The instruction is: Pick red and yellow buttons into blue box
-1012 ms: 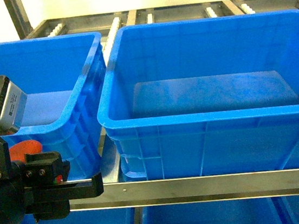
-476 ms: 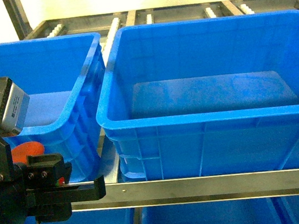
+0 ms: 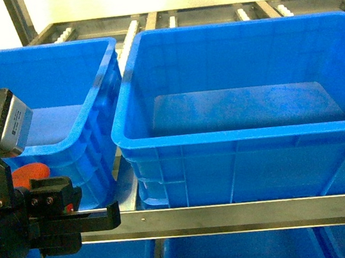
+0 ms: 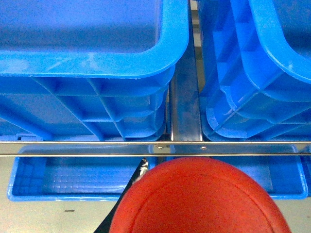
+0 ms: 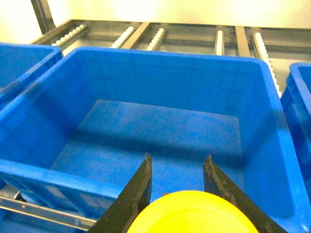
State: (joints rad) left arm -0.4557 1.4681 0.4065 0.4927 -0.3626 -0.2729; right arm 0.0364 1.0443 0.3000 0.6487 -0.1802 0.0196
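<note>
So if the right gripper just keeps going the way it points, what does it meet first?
Probably the floor of the big blue box. The right gripper, holding the yellow button, points over the near rim into it; depth is unclear.

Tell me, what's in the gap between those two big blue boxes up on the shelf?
Between the left blue box and the right blue box runs a bare metal rail of the rack, nothing else. The left wrist view shows it best.

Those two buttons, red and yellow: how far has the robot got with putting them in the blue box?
Both are picked up but neither is dropped. The red button sits in the left gripper, low in front of the shelf rail. The yellow button is between the right gripper's fingers, facing the blue box, whose visible floor is bare. Both releases remain.
</note>
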